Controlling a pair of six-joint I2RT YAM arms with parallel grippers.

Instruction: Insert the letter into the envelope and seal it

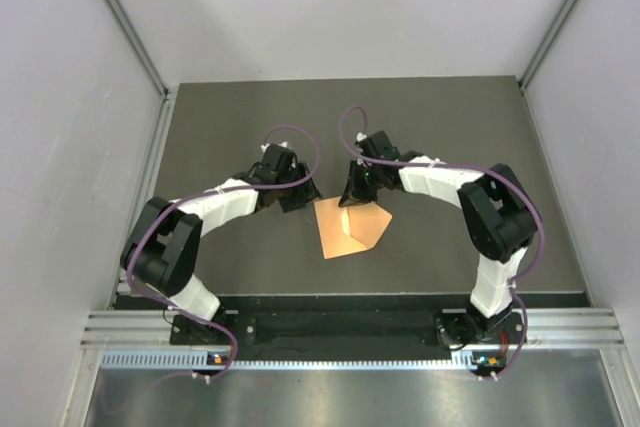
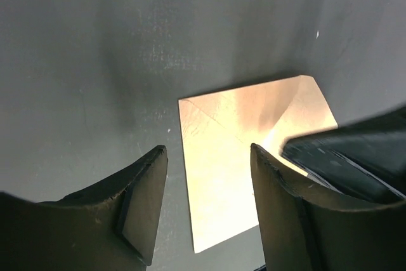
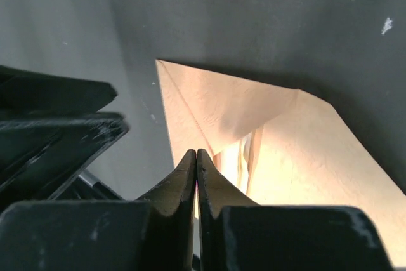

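Note:
The orange envelope lies flat at the middle of the table, also seen in the left wrist view and the right wrist view. Its triangular flap is open, spread out to the right of the body. A pale sliver in the mouth looks like the letter; the rest of it is hidden. My right gripper is shut, tips at the envelope's far edge. My left gripper hangs open over the envelope's left edge, holding nothing.
The dark table mat runs back to grey walls on three sides. The right arm's gripper body crowds the left wrist view from the right. A metal rail carries both arm bases at the near edge.

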